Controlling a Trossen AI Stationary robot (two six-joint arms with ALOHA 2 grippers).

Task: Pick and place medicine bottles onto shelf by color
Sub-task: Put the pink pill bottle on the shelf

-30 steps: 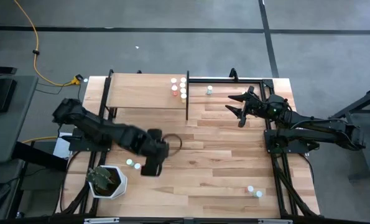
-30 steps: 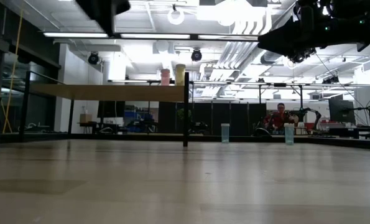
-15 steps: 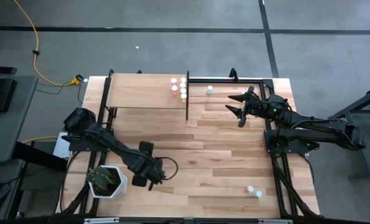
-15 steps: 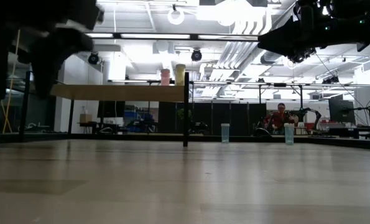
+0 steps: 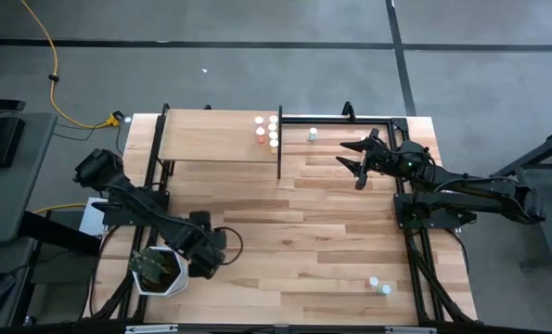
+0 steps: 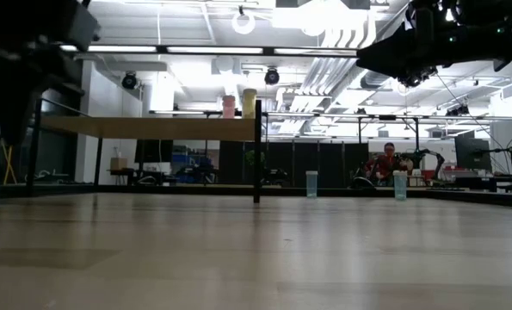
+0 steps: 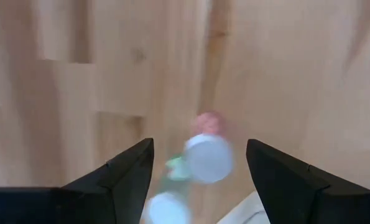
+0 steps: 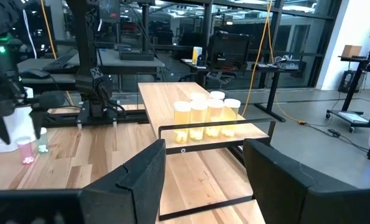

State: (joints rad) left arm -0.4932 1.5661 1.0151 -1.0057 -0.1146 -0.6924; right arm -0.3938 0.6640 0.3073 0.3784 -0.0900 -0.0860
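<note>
the left gripper (image 7: pixel 197 171) hangs wide open over two bottles (image 7: pixel 206 157) near the worktop's (image 5: pixel 331 232) seven o'clock corner, beside the plant pot (image 5: pixel 160 271). the right gripper (image 5: pixel 354 160), fingers spread and empty, hovers at two o'clock. six bottles (image 5: pixel 267 131) sit on the shelf (image 5: pixel 211 137) at eleven o'clock.

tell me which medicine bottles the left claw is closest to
The small cluster beside the white plant pot, seen between the open left claw: a white-capped bottle is nearest. The shelf group and the pair near the table's right side lie far off.
</note>
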